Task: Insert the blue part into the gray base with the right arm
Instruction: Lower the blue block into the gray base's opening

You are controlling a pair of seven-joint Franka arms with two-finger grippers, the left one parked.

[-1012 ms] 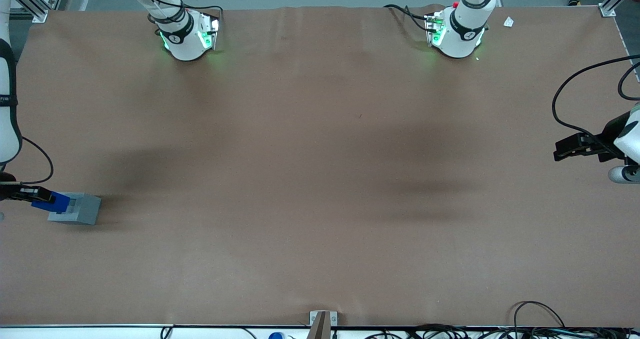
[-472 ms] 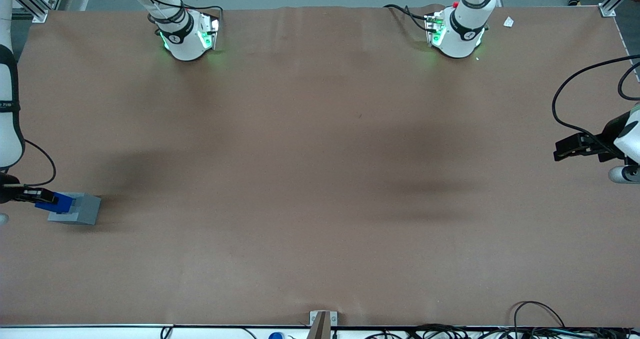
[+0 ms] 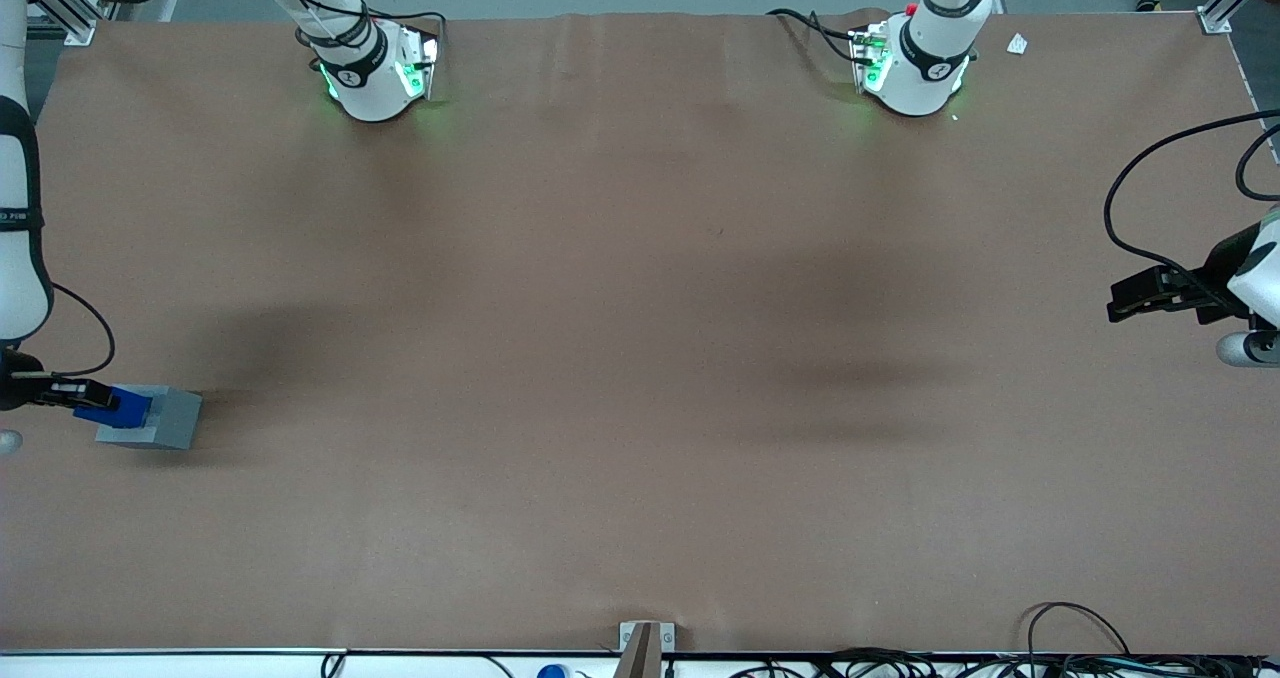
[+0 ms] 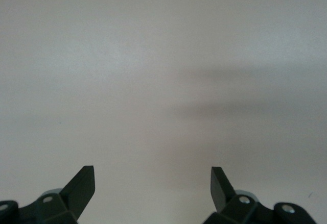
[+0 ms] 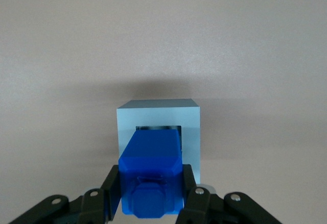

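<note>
Fingers [image 5: 151,196] clamp one blue part [image 5: 152,175] (seemingly entering) over one gray base [image 5: 191,122].

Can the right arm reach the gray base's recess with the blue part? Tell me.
Probably yes. The gripper holds the blue part right over the gray base, its lower end at the recess; nothing sits between them.

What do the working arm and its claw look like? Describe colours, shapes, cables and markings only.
The right arm is white and rounded, with black joint bands and a thin black cable looping beside it. Its claw is black, with two angular fingers fixed by small silver screws.
</note>
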